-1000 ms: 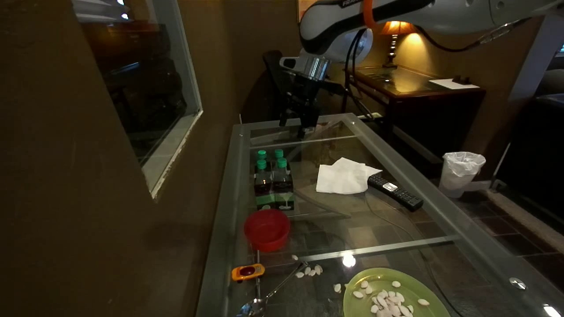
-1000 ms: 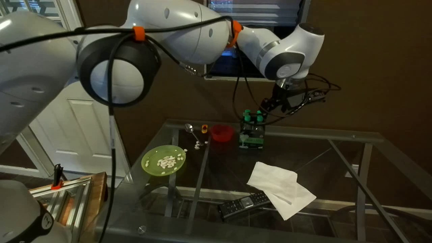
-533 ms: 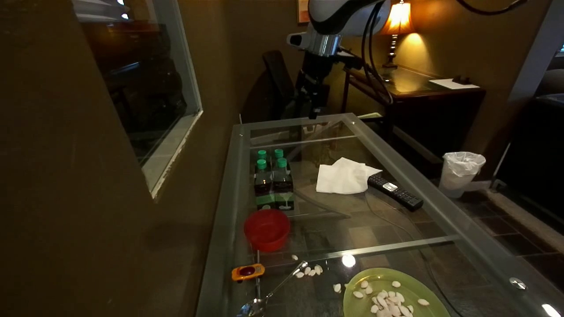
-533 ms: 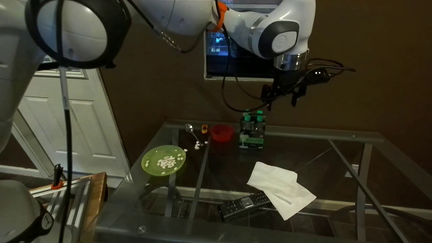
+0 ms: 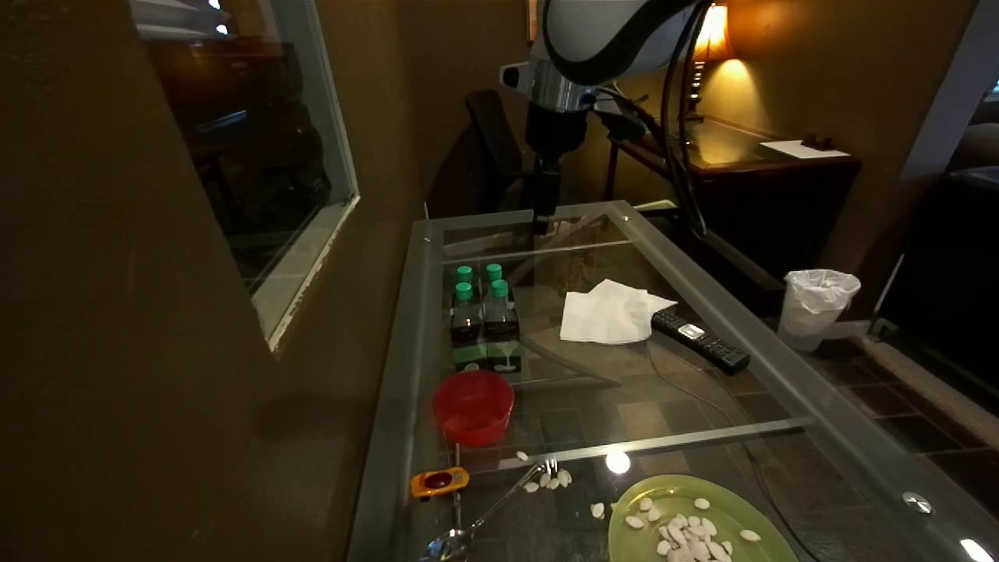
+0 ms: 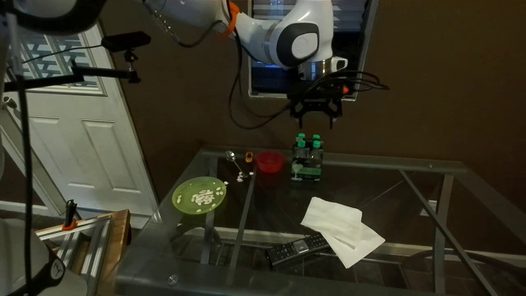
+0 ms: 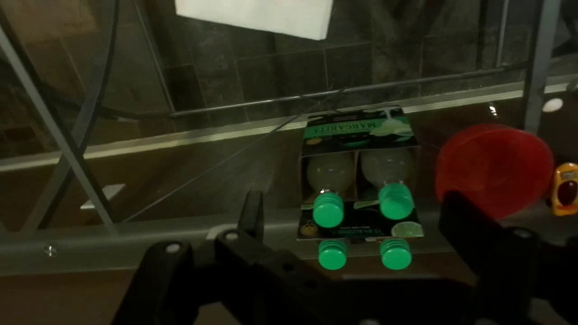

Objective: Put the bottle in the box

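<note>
A dark carton (image 5: 504, 353) with a green band is the box; it stands near the wall-side edge of the glass table, also in an exterior view (image 6: 306, 172) and the wrist view (image 7: 361, 135). Several clear bottles with green caps (image 5: 499, 289) stand upright in it, also in an exterior view (image 6: 316, 144) and the wrist view (image 7: 328, 210). No bottle shows outside the carton, so I cannot tell which is the task's bottle. My gripper (image 6: 315, 124) is open and empty, pointing down above the carton and apart from the caps; it also shows in an exterior view (image 5: 542, 225).
A red cup (image 5: 473, 410) stands close beside the carton. An orange toy (image 5: 439, 482), a spoon (image 6: 231, 156), loose white pieces and a green plate (image 6: 181, 187) lie beyond it. White paper (image 6: 335, 216) and a remote (image 6: 298, 246) lie toward the other side. The wall is close.
My gripper has risen, turned and straightened from tilted to pointing down. It has shifted over the carton in an exterior view. The carton, bottles and other table things have not moved.
</note>
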